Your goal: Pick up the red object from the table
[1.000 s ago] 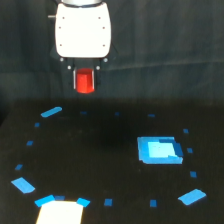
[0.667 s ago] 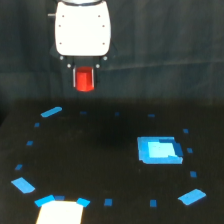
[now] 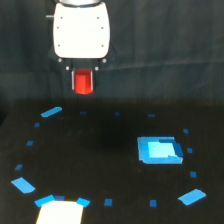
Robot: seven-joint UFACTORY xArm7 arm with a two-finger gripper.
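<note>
The red object [image 3: 83,82] is a small red-orange block held between the dark fingers under my gripper's white body [image 3: 81,31]. My gripper [image 3: 83,84] is shut on it and holds it in the air, well above the black table [image 3: 100,165], at the upper left of the exterior view. The block hangs clear of the surface, above the table's far edge.
A flat blue rectangle [image 3: 159,150] lies on the table at the exterior view's right. Several small blue tape marks ring the table, such as one [image 3: 51,112] below the gripper. A pale patch [image 3: 59,212] sits at the front left. A dark curtain hangs behind.
The gripper with the red block has stayed almost where it was, perhaps a trace lower. Nothing on the table has moved.
</note>
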